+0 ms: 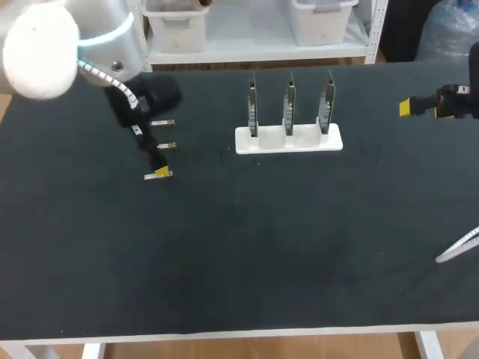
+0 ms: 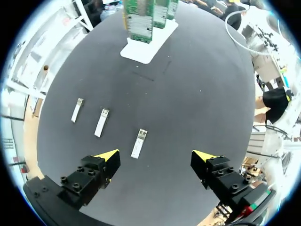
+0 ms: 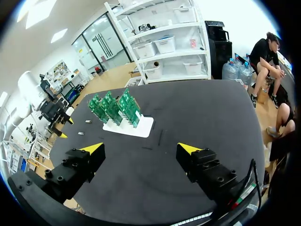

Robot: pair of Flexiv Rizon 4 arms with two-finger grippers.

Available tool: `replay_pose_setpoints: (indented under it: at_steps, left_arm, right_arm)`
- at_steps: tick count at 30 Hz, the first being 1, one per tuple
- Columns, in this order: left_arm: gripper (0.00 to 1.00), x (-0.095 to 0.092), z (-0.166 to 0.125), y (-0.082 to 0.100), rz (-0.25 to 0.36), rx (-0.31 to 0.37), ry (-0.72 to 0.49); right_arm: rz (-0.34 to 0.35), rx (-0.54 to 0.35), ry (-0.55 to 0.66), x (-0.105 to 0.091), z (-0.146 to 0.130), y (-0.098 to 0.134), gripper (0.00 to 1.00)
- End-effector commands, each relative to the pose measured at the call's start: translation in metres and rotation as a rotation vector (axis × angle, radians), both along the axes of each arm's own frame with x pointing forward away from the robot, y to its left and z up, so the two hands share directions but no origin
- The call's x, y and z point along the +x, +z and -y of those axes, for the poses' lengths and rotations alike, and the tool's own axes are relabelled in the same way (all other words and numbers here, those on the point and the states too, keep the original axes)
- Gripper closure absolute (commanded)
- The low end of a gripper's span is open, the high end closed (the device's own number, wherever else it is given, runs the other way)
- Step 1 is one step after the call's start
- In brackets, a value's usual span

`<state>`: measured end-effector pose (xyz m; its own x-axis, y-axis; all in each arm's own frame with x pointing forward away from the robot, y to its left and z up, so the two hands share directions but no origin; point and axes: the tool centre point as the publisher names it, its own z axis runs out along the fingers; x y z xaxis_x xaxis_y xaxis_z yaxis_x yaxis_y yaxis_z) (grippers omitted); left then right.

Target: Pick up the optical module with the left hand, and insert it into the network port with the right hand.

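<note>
Three small silver optical modules lie in a row on the black table; the nearest one (image 2: pixel 139 143) is just ahead of my left gripper (image 2: pixel 155 156), close to its left finger. The other two (image 2: pixel 101 122) (image 2: pixel 77 109) lie further to that side. The left gripper is open and holds nothing. From above I see three modules (image 1: pixel 162 123) (image 1: pixel 166 146) beside the left gripper (image 1: pixel 159 173). The white stand (image 1: pixel 289 140) holds three upright green boards (image 1: pixel 289 105) with the ports. My right gripper (image 3: pixel 140 149) is open and empty, far off at the table's right edge (image 1: pixel 408 107).
In the right wrist view the stand (image 3: pixel 139 128) and its boards (image 3: pixel 115 107) are well ahead of the gripper, with my left arm (image 3: pixel 51 110) beyond them. A thin pale rod (image 1: pixel 456 247) pokes in over the right edge of the table (image 1: pixel 247 254).
</note>
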<state>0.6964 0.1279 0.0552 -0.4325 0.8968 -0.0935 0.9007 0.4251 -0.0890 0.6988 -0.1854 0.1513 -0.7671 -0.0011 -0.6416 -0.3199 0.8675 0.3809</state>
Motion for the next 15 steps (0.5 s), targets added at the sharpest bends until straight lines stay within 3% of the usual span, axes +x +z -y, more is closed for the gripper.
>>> replay_pose_setpoints:
  at_steps: [1, 11, 15]
  left_arm:
    - [0.0, 0.016, 0.002, -0.012, -0.092, 0.038, -0.032]
    - [0.0, -0.002, -0.021, -0.032, -0.149, 0.053, 0.022]
    - [0.0, -0.005, -0.027, -0.031, -0.161, 0.011, 0.081]
  right_arm:
    - [0.0, 0.0, -0.001, 0.0, 0.0, 0.0, 0.0]
    - [0.0, 0.0, -0.001, 0.0, 0.0, 0.0, 0.0]
    - [0.0, 0.0, -0.001, 0.0, 0.0, 0.0, 0.0]
